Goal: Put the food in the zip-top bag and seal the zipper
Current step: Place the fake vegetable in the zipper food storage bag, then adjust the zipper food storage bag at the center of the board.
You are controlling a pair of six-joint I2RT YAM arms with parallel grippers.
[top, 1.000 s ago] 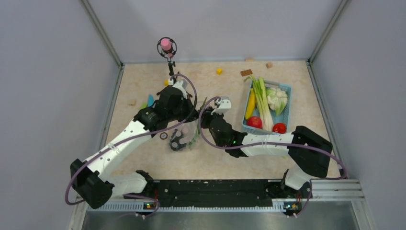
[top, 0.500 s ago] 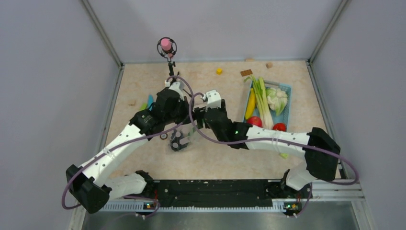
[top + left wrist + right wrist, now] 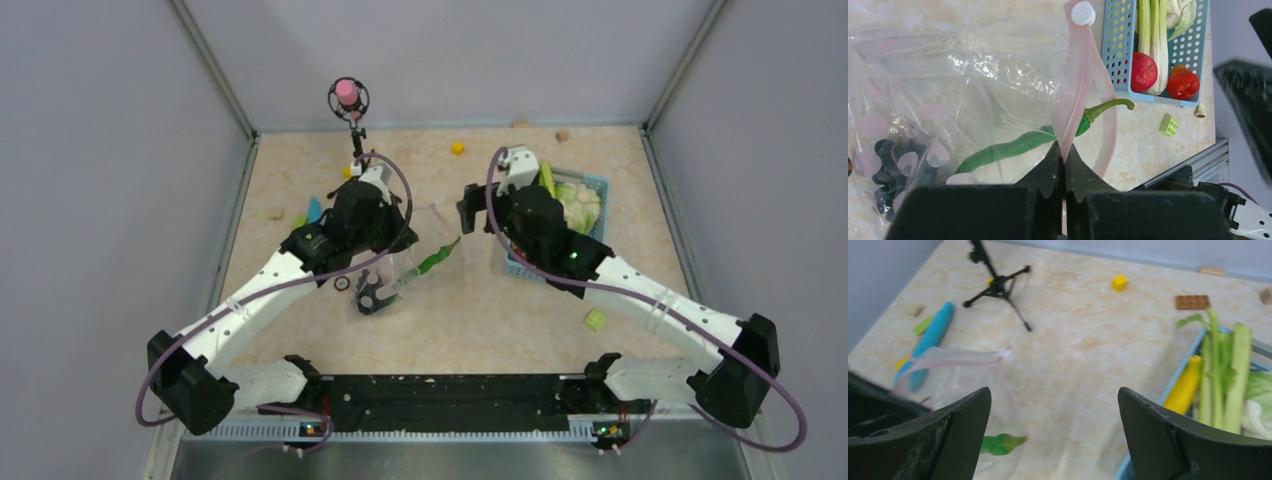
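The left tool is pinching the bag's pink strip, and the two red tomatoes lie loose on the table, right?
Not quite: the two red tomatoes sit in the light-blue basket, beside the green stalks, rather than lying loose. The left wrist view shows it. The left tool does pinch the pink strip.

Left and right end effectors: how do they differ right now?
The left end effector is shut, pinching the pink zipper of the zip-top bag; the right end effector stands wide open, holding nothing. The left sits at the bag's mouth; the right hangs between bag and blue basket. Both are black, two-fingered.
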